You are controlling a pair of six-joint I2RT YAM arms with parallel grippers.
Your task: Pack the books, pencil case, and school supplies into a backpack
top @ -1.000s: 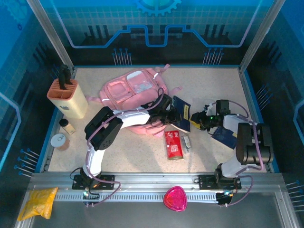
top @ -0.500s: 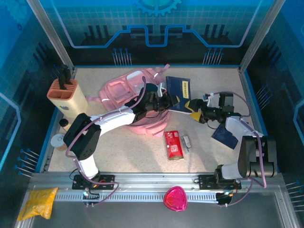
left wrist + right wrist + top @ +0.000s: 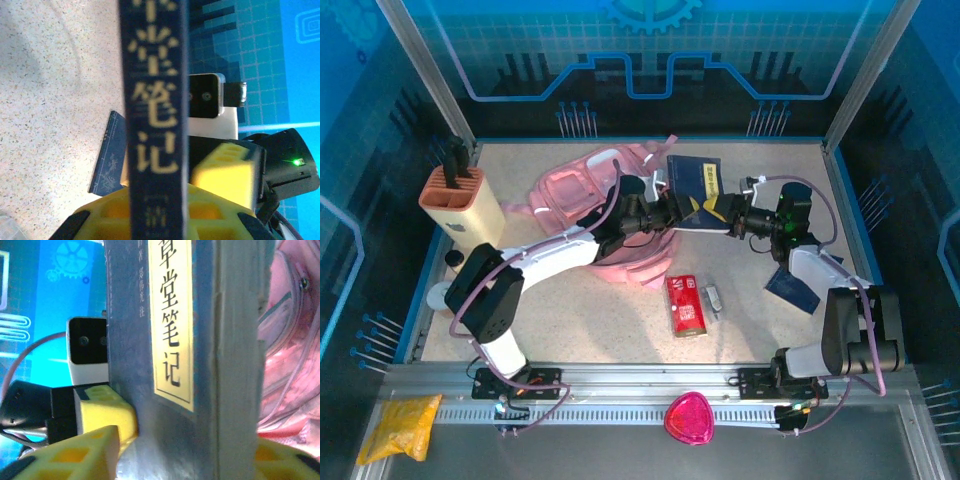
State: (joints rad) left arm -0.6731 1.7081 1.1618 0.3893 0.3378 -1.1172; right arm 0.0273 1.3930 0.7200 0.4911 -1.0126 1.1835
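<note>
Though blurry, navy book [image 3: 200, 430] w/ label [image 3: 172, 320]: 草堂笔记.

Speckled table [image 3: 570, 320]: backpack [image 3: 578, 190], pencil case [image 3: 686, 305], knife block [image 3: 465, 207].

In the left wrist view the navy book [image 3: 152, 125] is blurred and cut off at 12 and 6 o'clock. From above, the left arm [image 3: 555, 255] hides the 3 o'clock side of the pink backpack [image 3: 575, 187], and the grey-white piece [image 3: 713, 297] is too small to identify.

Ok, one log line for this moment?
left hand: shut on navy book | right hand: closing on same book | book: held up beside backpack | pencil case: on table
</note>
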